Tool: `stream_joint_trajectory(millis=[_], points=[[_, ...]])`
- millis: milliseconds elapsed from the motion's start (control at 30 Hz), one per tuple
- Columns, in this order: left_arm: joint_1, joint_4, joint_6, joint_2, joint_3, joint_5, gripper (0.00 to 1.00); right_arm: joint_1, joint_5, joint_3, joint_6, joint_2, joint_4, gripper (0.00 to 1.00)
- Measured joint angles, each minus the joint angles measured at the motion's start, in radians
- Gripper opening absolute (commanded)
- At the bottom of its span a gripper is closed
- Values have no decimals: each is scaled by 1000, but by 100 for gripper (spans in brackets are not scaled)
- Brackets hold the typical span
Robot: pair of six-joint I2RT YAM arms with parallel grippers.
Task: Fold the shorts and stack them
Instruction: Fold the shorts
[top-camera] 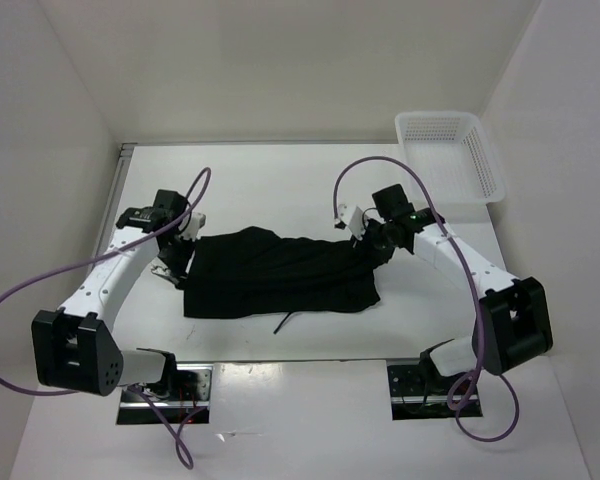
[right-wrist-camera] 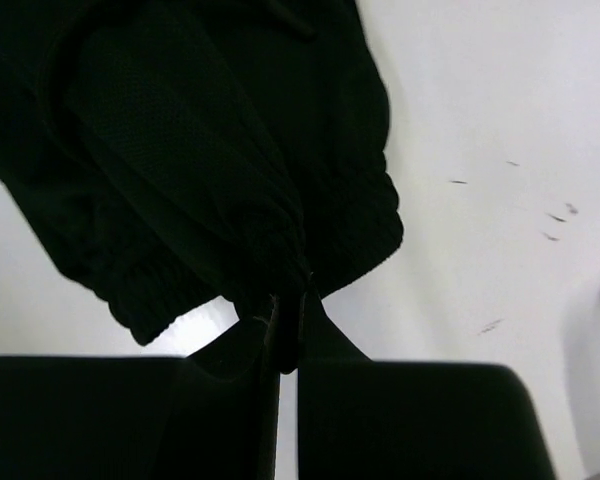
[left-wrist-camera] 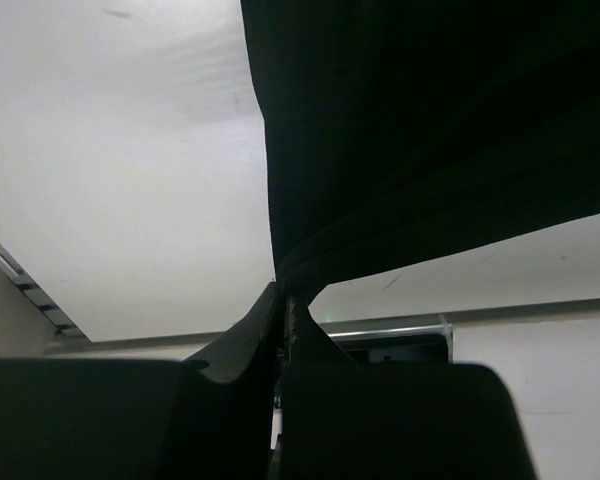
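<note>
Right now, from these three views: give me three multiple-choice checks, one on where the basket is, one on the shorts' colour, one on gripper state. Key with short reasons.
1. Where is the white basket?
A) far right corner of the table
B) near left corner
C) table centre

2. What colour are the shorts?
A) white
B) red
C) black

3. What are the two arms doing to the cloth?
A) both open above it
B) both shut on it
C) only the left one grips

Key:
1 A: the top view shows it at the far right corner.
2 C: the fabric is black in every view.
3 B: the left gripper and right gripper each pinch fabric between closed fingers in their wrist views.
</note>
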Motion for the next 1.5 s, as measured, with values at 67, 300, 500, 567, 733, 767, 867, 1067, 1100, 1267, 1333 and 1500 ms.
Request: stream_joint_trajectory(millis=[67,300,500,567,733,767,867,1067,1100,1267,1333,1500], points=[[-3,1,0,-1,-43,0,0,2,-25,-10,-39,-14,-41,0],[-70,47,0,-5,-209,-43,3,46,-56,-93,-171,-86,-100,17],[-86,100,1,12,-245,-74,34,128,-51,-168,-326,-207,-177,76],[-87,102,0,13,-284,-93,35,167,-48,-183,-344,-282,-189,74],[-85,55,0,12,-291,-108,43,183,-84,-146,-290,-428,-150,58],[-78,52,2,12,-266,-100,45,183,-95,-127,-261,-424,-128,53],[-63,79,0,27,-138,-74,45,186,-119,-56,-137,-347,-21,40],[-50,278,0,239,8,-59,44,189,-85,-27,58,-37,185,17],[-50,300,0,288,14,-59,44,190,-63,-46,76,8,206,17],[-53,386,1,475,17,-50,44,197,22,-105,158,120,204,15],[-57,387,2,496,39,-48,43,206,64,-114,172,145,208,13],[-49,330,4,576,129,-46,41,226,168,-121,190,228,235,10]])
